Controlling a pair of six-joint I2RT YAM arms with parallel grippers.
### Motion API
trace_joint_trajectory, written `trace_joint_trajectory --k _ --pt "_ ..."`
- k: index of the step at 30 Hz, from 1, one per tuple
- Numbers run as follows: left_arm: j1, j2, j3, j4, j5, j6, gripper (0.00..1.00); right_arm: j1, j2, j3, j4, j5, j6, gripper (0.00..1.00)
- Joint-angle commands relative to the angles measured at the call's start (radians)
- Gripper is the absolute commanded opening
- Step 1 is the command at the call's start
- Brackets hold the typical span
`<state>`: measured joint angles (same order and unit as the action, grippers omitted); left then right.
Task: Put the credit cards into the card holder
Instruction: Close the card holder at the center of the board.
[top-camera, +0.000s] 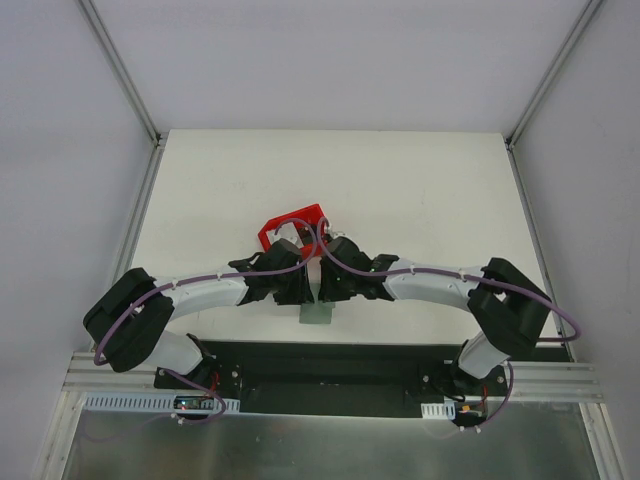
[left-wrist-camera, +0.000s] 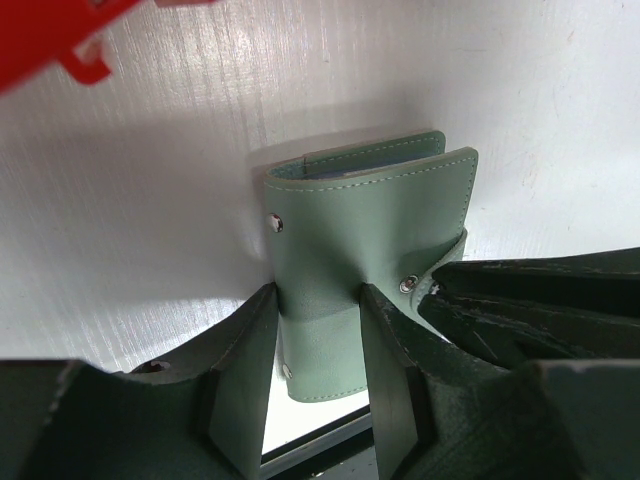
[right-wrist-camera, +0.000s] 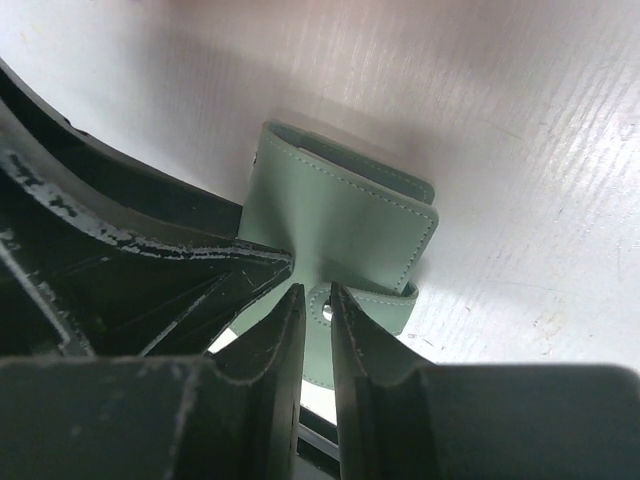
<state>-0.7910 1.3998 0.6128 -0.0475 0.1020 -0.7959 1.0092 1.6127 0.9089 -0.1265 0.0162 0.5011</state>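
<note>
Pressed down by the left gripper (left-wrist-camera: 318, 335) was the card holder (left-wrist-camera: 370, 225), the right gripper at its snap strap (right-wrist-camera: 385, 297); contents were hidden.

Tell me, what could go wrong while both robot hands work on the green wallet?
The right hand has yet to grip the thin snap strap, so it might slip away. The left hand presses down on the card holder; a hard push could bend it. It is near the edge of the table, so it could fall off.
</note>
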Motion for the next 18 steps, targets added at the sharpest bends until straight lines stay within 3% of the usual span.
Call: trace_joint_trajectory --k 1,12,18 --pt "-0.007 0.008 0.013 -0.02 0.015 0.007 0.37 -0.011 -0.088 0.001 -0.018 0.034 -0.033 0.2" --pt "-0.007 0.011 0.016 -0.022 0.015 0.007 0.37 -0.014 -0.14 -0.116 0.017 0.013 0.056 0.17" --pt "-0.007 0.016 0.019 -0.022 0.016 0.009 0.37 -0.008 -0.099 -0.09 0.039 -0.005 0.056 0.17"
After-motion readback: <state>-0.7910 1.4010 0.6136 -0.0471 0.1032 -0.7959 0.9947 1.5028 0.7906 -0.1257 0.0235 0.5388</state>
